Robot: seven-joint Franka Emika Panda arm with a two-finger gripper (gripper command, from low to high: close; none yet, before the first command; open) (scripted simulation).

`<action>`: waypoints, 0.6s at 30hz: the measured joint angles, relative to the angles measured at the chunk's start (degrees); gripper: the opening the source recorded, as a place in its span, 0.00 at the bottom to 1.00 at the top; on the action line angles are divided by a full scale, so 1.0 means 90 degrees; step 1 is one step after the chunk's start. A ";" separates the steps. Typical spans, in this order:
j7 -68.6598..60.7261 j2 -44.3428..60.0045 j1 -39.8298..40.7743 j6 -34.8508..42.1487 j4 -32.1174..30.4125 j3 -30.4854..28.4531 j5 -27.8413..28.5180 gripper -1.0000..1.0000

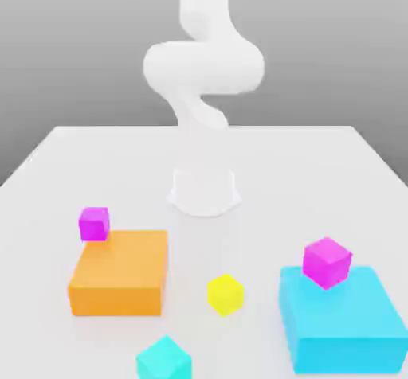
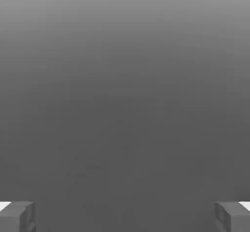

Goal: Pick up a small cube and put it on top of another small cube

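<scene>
The small yellow cube (image 1: 225, 294) sits on the white table (image 1: 319, 178), in front of the arm's base (image 1: 204, 190), between the orange and cyan blocks. One small magenta cube (image 1: 94, 223) stands at the far left corner of the orange block (image 1: 119, 272). A second magenta cube (image 1: 327, 261) is at the far edge of the big cyan block (image 1: 343, 322); whether either rests on its block I cannot tell. In the hand view my gripper (image 2: 125, 217) is open, its grey fingertips (image 2: 17, 216) wide apart with only plain grey background between them.
A small cyan cube (image 1: 163, 360) lies near the front edge, to the exterior view's left of the yellow cube. The white arm (image 1: 203, 67) rises from its base at the table's middle and curls upward out of the picture.
</scene>
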State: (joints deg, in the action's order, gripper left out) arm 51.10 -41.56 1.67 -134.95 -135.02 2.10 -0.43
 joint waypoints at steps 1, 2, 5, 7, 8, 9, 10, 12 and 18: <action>0.0285 0.0233 0.0084 -0.0170 -0.0170 0.0112 -0.0022 0.50; 0.0565 0.0462 0.0168 -0.0340 -0.0336 0.0225 -0.0041 0.50; 0.1399 0.1135 0.0402 -0.0835 -0.0822 0.0553 -0.0081 0.50; 0.1959 0.1579 0.0543 -0.1165 -0.1144 0.0762 -0.0093 0.50; 0.2243 0.1804 0.0617 -0.1327 -0.1305 0.0869 -0.0098 0.50; 0.2529 0.2024 0.0673 -0.1485 -0.1463 0.0958 -0.0093 0.50; 0.2813 0.2242 0.0733 -0.1645 -0.1621 0.1051 -0.0086 0.50; 0.3380 0.2676 0.0844 -0.1963 -0.1935 0.1225 -0.0067 0.50; 0.5122 0.3979 0.1051 -0.2910 -0.2872 0.1594 0.0055 0.50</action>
State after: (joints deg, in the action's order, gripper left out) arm 97.20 -5.74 11.13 -161.14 -160.87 16.45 0.06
